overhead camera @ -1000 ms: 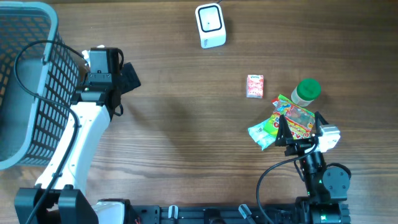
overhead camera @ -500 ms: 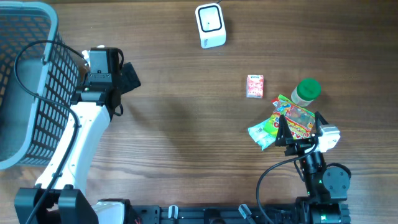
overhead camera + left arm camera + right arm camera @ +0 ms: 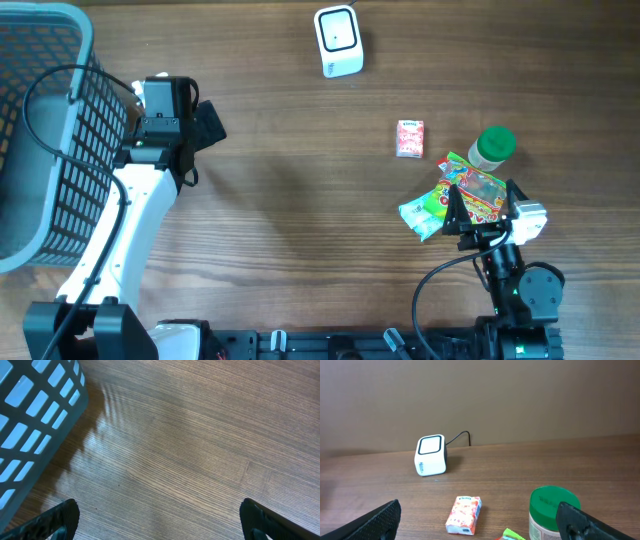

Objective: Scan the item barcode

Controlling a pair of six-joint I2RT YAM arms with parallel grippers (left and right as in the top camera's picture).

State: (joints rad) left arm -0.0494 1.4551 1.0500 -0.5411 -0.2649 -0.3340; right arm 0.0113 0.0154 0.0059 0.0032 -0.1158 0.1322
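Overhead, I count one boxy white scanner [image 3: 338,40] at the far edge of the wood-grain table [image 3: 300,200], one grey plastic lattice basket [image 3: 60,120], one flat pink packet [image 3: 410,138], one round green-lidded jar [image 3: 492,146] and a heap of glossy snack bags [image 3: 470,185]. My right pincer [image 3: 483,205] hangs released over the bags. The left pincer [image 3: 208,124] sits released beside the basket, well apart from every item.

Left wrist: only bare wood and the basket wall, fingers spread.

Right wrist: the packet and jar lie just ahead, the scanner beyond them.
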